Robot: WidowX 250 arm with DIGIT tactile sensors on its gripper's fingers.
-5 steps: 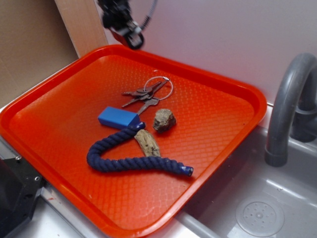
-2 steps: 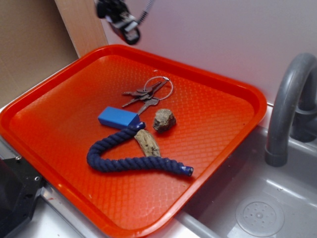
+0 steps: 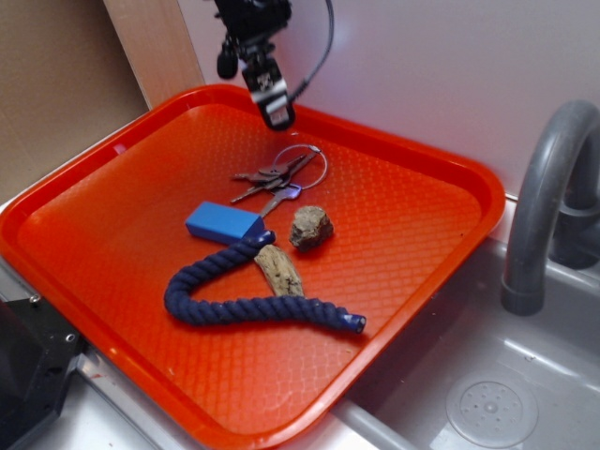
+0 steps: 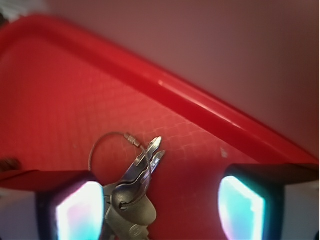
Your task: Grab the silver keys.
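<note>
Since a moment ago the gripper [image 3: 273,105] has swung right and come down over the tray's [image 3: 441,169] far edge, just above the keys [image 3: 278,178]. Its jaws stand apart, empty. Those keys lie flat mid-tray, beside a blue block [image 3: 223,223], rock [image 3: 311,228] and rope [image 3: 246,303].
</note>
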